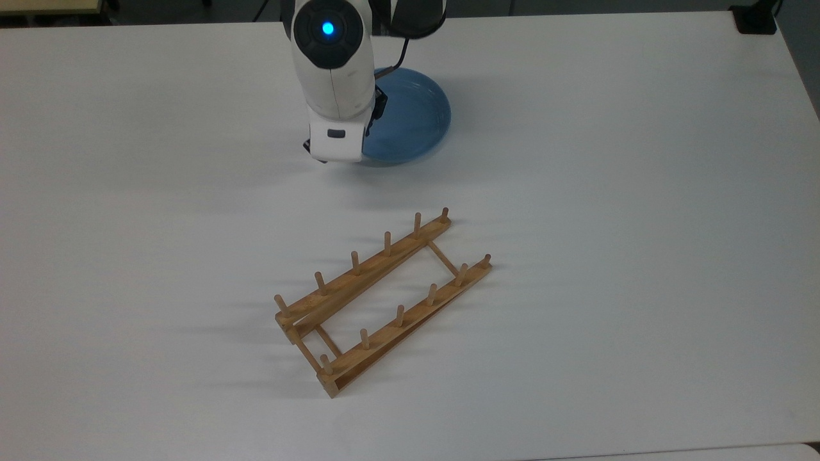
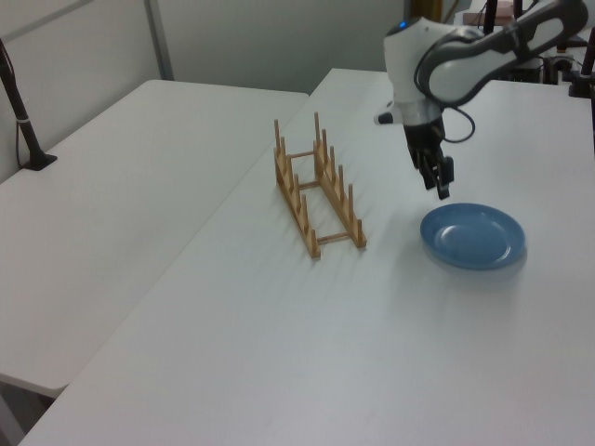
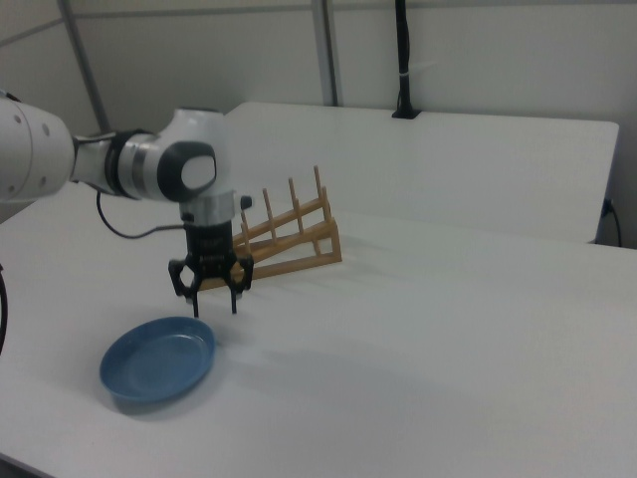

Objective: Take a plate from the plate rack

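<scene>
The light-blue plate (image 1: 410, 118) (image 2: 472, 235) (image 3: 157, 360) lies flat on the white table (image 1: 576, 192), apart from the plate rack. My gripper (image 3: 215, 303) (image 2: 441, 189) hangs open and empty just above the plate's rim, on the side nearest the rack. In the top view the white arm (image 1: 332, 70) covers the plate's left part. The wooden plate rack (image 1: 365, 269) (image 2: 318, 186) (image 3: 289, 244) stands with nothing between its upright pegs.
A second white table (image 2: 121, 186) adjoins on the left view's left, with a black post (image 2: 19, 102) clamped to it. A black clamp (image 1: 756, 19) sits at the table's corner, at the top view's upper right. Cables trail behind the arm.
</scene>
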